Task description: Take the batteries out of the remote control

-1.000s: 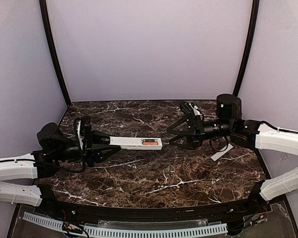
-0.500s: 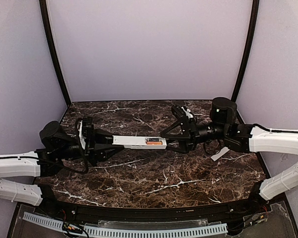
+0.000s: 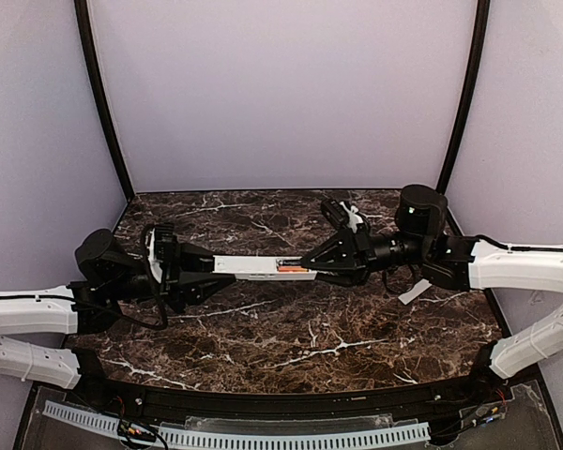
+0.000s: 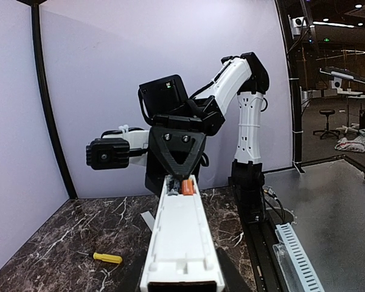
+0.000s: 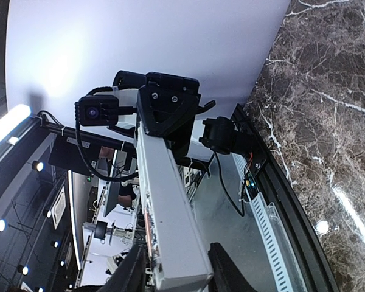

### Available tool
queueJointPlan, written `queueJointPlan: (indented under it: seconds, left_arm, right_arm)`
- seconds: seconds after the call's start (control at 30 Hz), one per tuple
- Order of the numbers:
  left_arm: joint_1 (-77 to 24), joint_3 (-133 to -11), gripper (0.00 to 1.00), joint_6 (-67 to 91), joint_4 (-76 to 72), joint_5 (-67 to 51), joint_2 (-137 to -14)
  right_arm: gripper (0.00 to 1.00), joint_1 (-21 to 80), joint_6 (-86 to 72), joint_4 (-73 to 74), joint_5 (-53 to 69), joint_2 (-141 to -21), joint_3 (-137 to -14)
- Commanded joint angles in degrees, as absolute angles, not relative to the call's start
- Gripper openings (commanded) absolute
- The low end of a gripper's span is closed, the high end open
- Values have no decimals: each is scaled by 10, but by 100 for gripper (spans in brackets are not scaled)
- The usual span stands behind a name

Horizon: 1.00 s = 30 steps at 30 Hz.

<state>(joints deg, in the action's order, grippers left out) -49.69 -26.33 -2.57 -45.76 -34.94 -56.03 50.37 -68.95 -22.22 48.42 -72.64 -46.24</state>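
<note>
The remote control (image 3: 263, 268) is held level above the table, a long white bar with its battery bay facing up. My left gripper (image 3: 199, 270) is shut on its left end. An orange battery (image 3: 288, 267) lies in the bay near the right end. My right gripper (image 3: 311, 266) has closed round that right end, one finger on each side. In the left wrist view the remote control (image 4: 182, 243) runs away from my left gripper (image 4: 181, 281) to the battery (image 4: 187, 188). In the right wrist view dark fingers (image 5: 224, 271) flank the remote control (image 5: 167, 207).
A white cover strip (image 3: 414, 291) lies on the marble under the right arm. A yellow-handled screwdriver (image 4: 106, 258) rests on the table (image 3: 291, 337) to the left of the remote in the left wrist view. Purple walls enclose three sides.
My right gripper has moved left onto the remote's free end and its wide-open jaws have closed round it. The left gripper has shifted slightly right with the remote.
</note>
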Motion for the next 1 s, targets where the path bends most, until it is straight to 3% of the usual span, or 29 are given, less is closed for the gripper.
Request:
queueJointPlan:
  seconds: [0.0,0.23,0.3,0.37,0.53,0.57,0.67,0.97]
  left_arm:
    - [-499,-280,0,-33,-467,-349,-558]
    - [-499,-281,1,-34,-448,-338,-553]
    - [-498,-281,10,-31,-438,-333,-552]
    - [-499,-281,28,-26,-431,-329,-549]
    - [-499,-276,90,-5,-408,-306,-531]
    - [-499,-276,94,-4,-396,-298,-527]
    - [-499,-277,98,23,-368,-288,-507]
    - [-499,-293,99,195,-212,-199,-446]
  right_arm:
    - [29,512,-684,-246,493,-728,-464]
    - [10,513,-681,-245,491,-725,-460]
    - [7,513,-680,-243,491,-725,-459]
    - [5,513,-676,-241,490,-725,-459]
    - [2,513,-667,-238,485,-723,-461]
    - [1,514,-666,-238,484,-723,-462]
    - [0,513,-661,-237,482,-723,-465]
    - [0,512,-619,-211,468,-717,-491]
